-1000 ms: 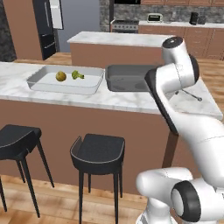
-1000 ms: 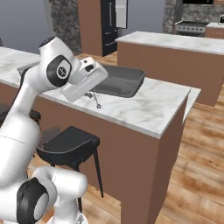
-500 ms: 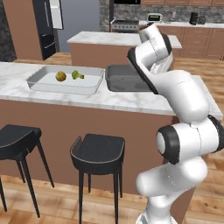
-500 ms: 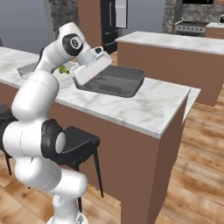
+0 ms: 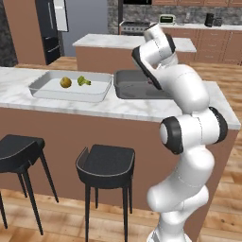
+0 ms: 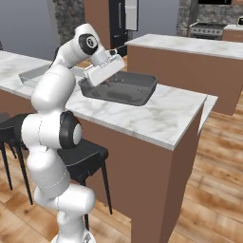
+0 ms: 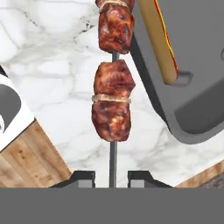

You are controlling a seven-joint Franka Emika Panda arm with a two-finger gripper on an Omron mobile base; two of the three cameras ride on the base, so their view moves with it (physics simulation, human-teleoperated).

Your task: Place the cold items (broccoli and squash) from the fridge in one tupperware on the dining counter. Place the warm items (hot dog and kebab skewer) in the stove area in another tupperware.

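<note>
Around you: two black stools [image 5: 106,163] below the bench [image 5: 118,106]; clear tupperware [image 5: 71,90] holding squash [image 5: 65,82] and broccoli [image 5: 83,81]. Your gripper [image 7: 111,176] pinches the kebab skewer [image 7: 112,94], its long axis pointing away from the gripper, beside the dark grey tupperware [image 7: 192,87] holding the hot dog [image 7: 159,39].

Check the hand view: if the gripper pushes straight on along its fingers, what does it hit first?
The gripper is shut on the kebab skewer, which leads the way. Beyond it lies the white marble dining counter, beside the rim of the dark grey tupperware holding the hot dog. Probably counter first; depth is unclear.
</note>
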